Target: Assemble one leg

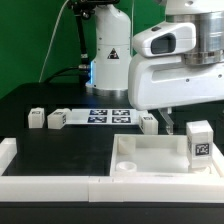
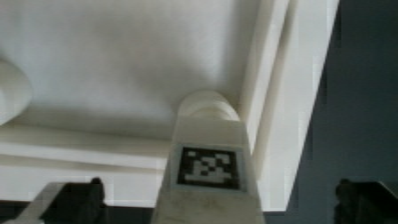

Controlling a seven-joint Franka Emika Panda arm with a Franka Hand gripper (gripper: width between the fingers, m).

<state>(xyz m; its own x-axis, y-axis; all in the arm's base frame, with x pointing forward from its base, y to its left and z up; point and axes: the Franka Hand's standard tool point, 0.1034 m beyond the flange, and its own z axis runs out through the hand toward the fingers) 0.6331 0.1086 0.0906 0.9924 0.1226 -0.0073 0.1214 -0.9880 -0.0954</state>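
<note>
The large white tray-like part lies at the front, toward the exterior view's right. One leg, a small white block with a black-and-white marker, stands upright at the part's right corner. My gripper hangs just above this leg, mostly hidden under the arm's white body. In the wrist view the leg stands between the two dark fingertips, with a clear gap on each side. My gripper is open and holds nothing. The tray-like part fills the background there.
Three more legs lie on the black table: two at the exterior view's left and one behind the tray-like part. The marker board lies at the back. A white fence runs along the front.
</note>
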